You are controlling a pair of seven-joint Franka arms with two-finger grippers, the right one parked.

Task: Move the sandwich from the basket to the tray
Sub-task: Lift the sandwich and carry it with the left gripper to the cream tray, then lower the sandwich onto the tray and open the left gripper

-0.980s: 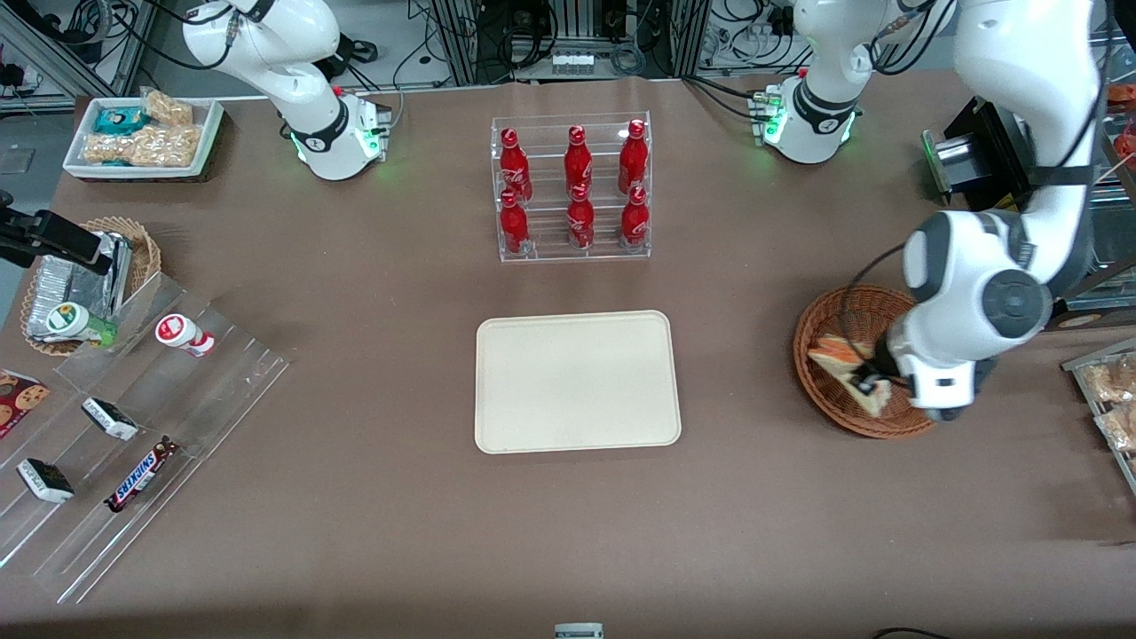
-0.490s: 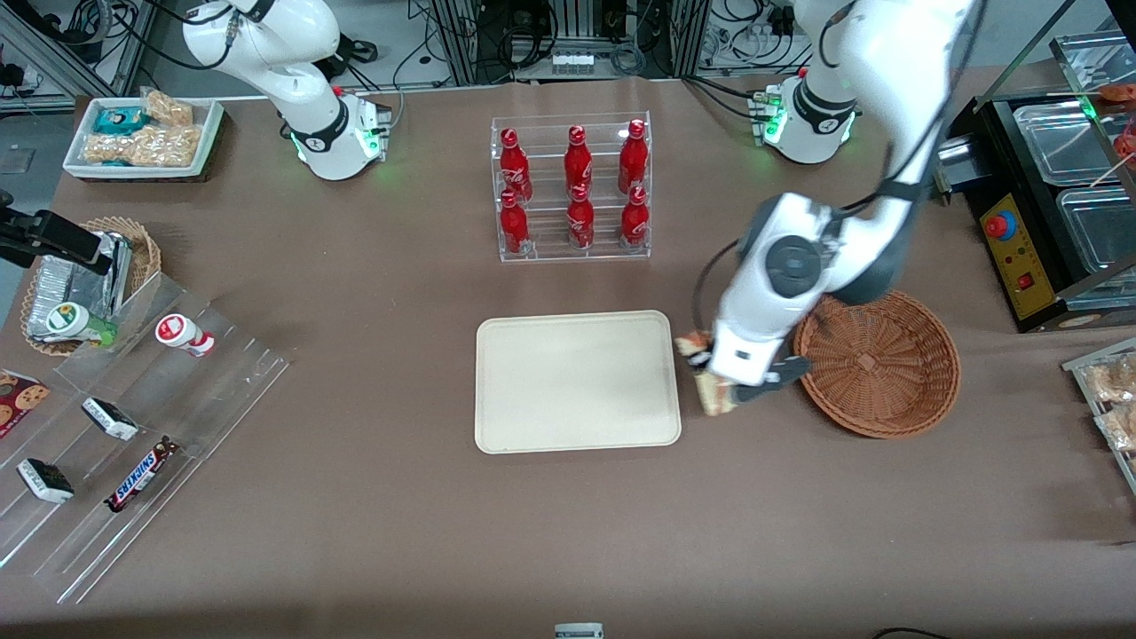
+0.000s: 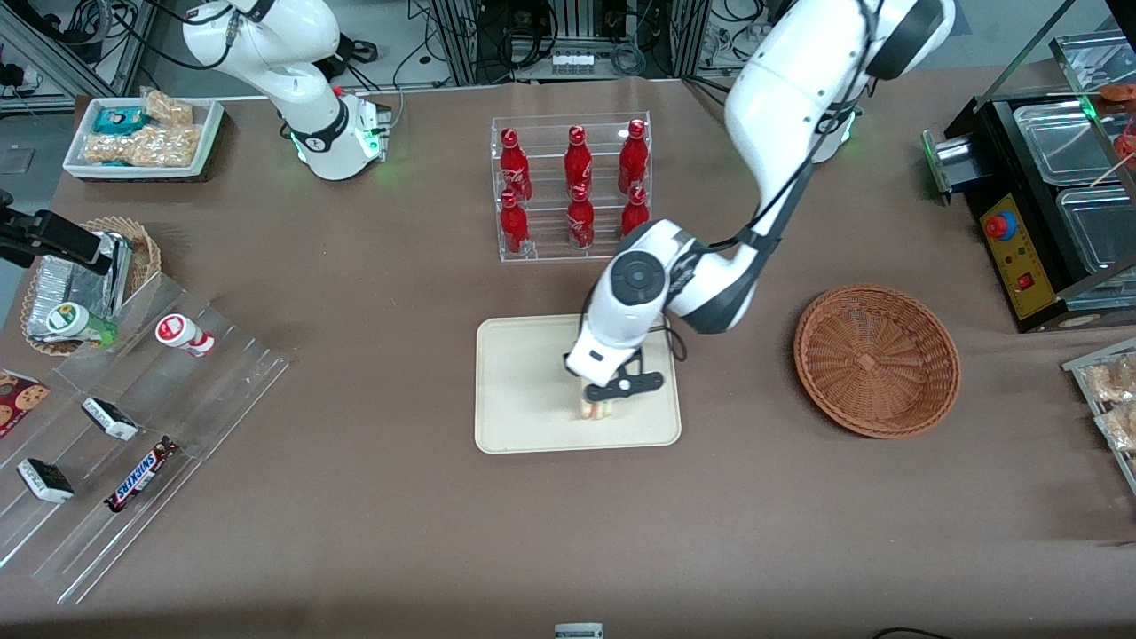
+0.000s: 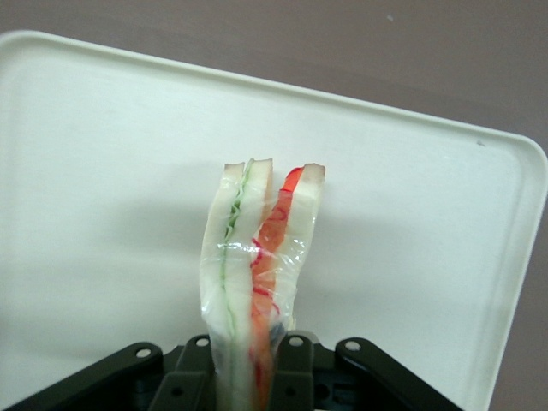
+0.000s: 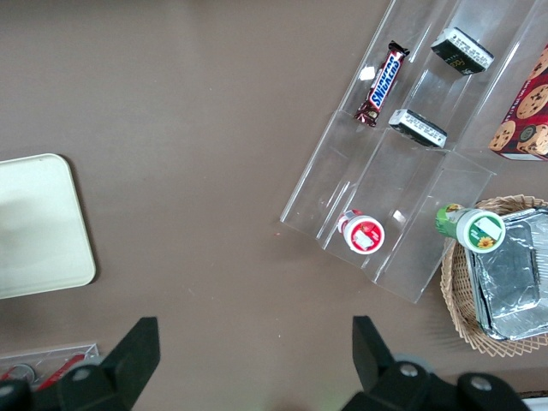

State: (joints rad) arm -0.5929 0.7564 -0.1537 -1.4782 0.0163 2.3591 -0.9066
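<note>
A: Front view, status?

B: The sandwich (image 3: 596,409) has left the basket (image 3: 877,360), which now sits empty toward the working arm's end of the table. A second ago the gripper (image 3: 612,397) was down in that basket; now it hangs over the tray (image 3: 532,417), toward the tray's nearer edge. Transport looks complete; lowering and release remain.

A: Arm pose?

B: The forearm reaches over the tray, wrist pointing down.

A: Left wrist view?

B: The gripper (image 4: 257,364) is clamped on the sandwich (image 4: 257,257), wrapped in clear film. Whether the sandwich touches the tray (image 4: 103,171) below, I cannot tell
</note>
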